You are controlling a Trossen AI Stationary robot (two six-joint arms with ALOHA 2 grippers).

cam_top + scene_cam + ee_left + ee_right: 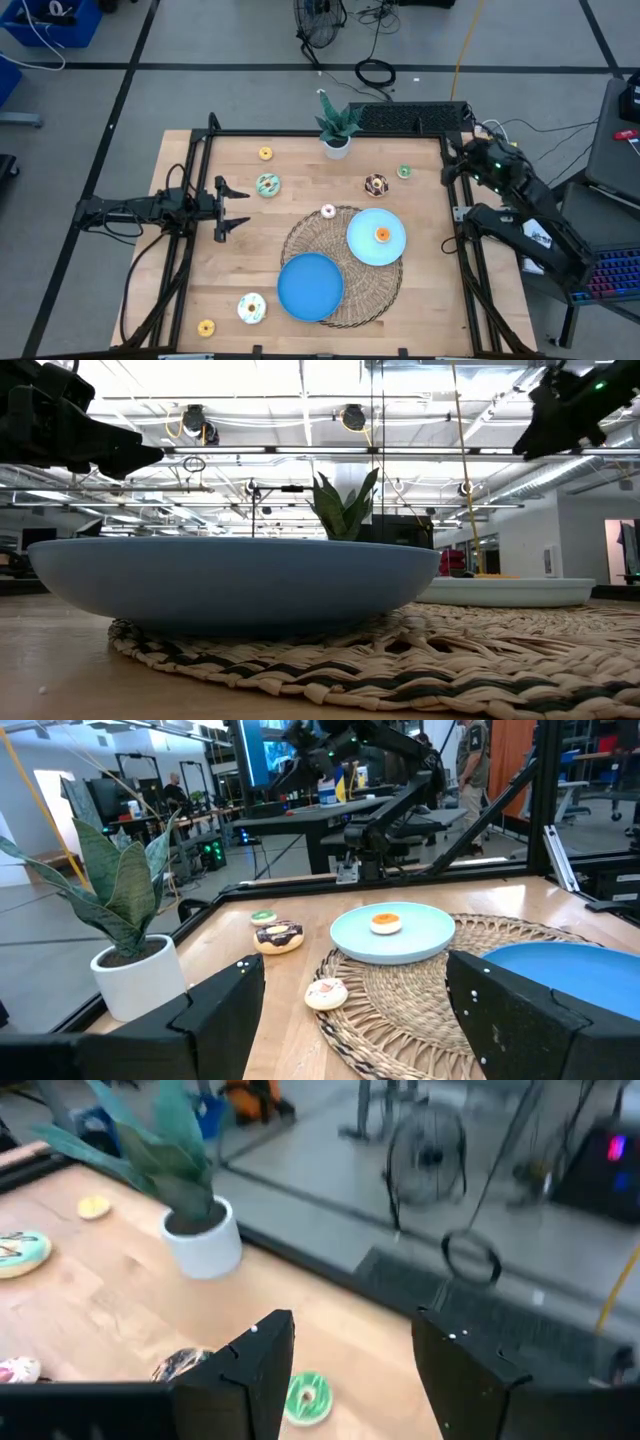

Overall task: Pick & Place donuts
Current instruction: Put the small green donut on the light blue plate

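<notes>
Jaws of the left gripper wide, right gripper part open, both empty; right should center over green donut, descend squarely.

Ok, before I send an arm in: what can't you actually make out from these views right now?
- Low view: the dark blue plate fills much of the frame and hides nearly every donut on the table.
- Right wrist view: the chocolate donut is half hidden behind the right gripper finger; the pink donut is cut off by the edge.
- High view: the yellow donut near the front edge is too small to show its icing detail.
- Left wrist view: the left gripper fingers block the near table.
</notes>
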